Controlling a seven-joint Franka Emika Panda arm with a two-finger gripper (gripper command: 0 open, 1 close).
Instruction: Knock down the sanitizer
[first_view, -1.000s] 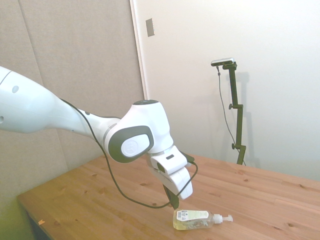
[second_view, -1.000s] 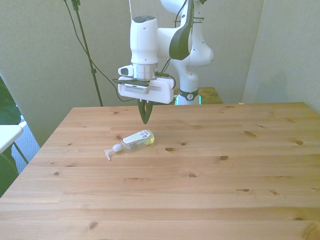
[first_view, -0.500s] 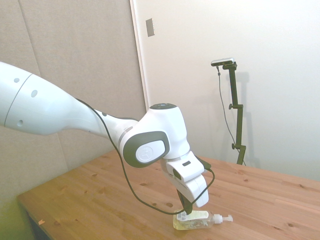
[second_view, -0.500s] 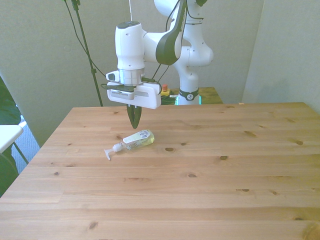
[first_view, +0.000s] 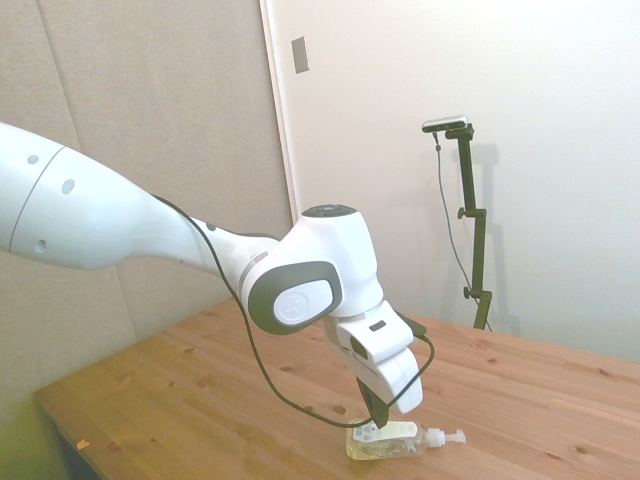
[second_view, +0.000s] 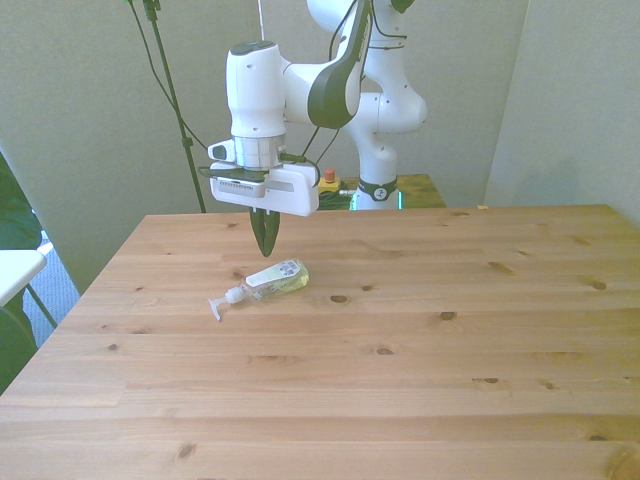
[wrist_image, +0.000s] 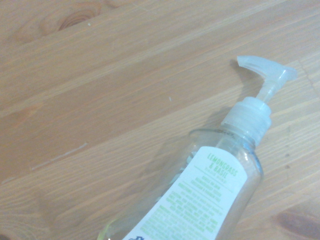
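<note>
The sanitizer (second_view: 270, 281) lies flat on its side on the wooden table (second_view: 420, 380), its white pump pointing toward the front view's left. It is a small clear bottle of pale yellowish gel with a white and green label. In the side view the sanitizer (first_view: 400, 440) lies near the table's front edge, partly behind my fingers. My gripper (second_view: 265, 238) hangs just above and behind the bottle, fingers pointing down and shut with nothing between them. From the side my gripper (first_view: 377, 421) appears right at the bottle's base end. The wrist view shows the sanitizer (wrist_image: 210, 190) from close by.
Pale walls stand behind the wooden table. A white surface (second_view: 15, 270) and a dark green shape sit beyond the table's edge at the front view's left. Bare wood (first_view: 200, 400) stretches around the bottle.
The arm has swung toward the front view's left, carrying the shut gripper over the bottle's base end. The sanitizer lay flat throughout and has not shifted.
</note>
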